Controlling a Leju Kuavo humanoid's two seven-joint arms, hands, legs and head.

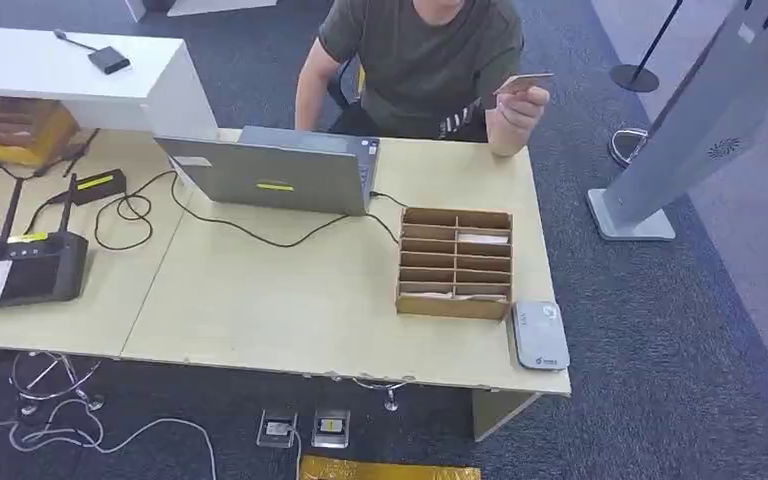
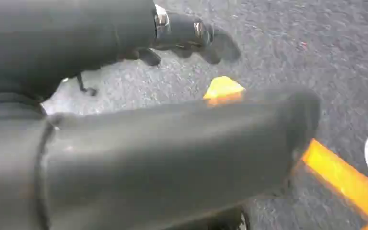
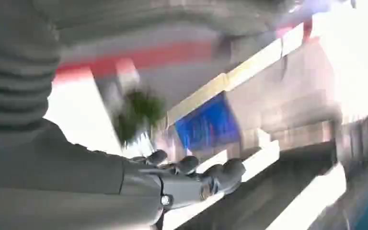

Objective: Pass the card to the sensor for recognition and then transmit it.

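Note:
A person behind the table holds up a tan card (image 1: 523,82) in one hand, above the table's far right corner. A grey-white sensor box (image 1: 540,335) lies flat on the table's near right corner. Just left of it stands a wooden slotted card holder (image 1: 455,262) with a few cards in its slots. My left hand (image 2: 172,148) hangs over dark carpet, thumb apart from the fingers (image 2: 182,31), holding nothing. My right hand (image 3: 182,182) is lifted against a blurred background, and its fingers are loosely spread with nothing in them.
A grey laptop (image 1: 280,170) sits mid-table in front of the person, its cable trailing across the top. A black router (image 1: 25,265) and wires lie at the left. A grey kiosk stand (image 1: 700,130) rises on the right. Orange tape (image 2: 345,177) marks the carpet.

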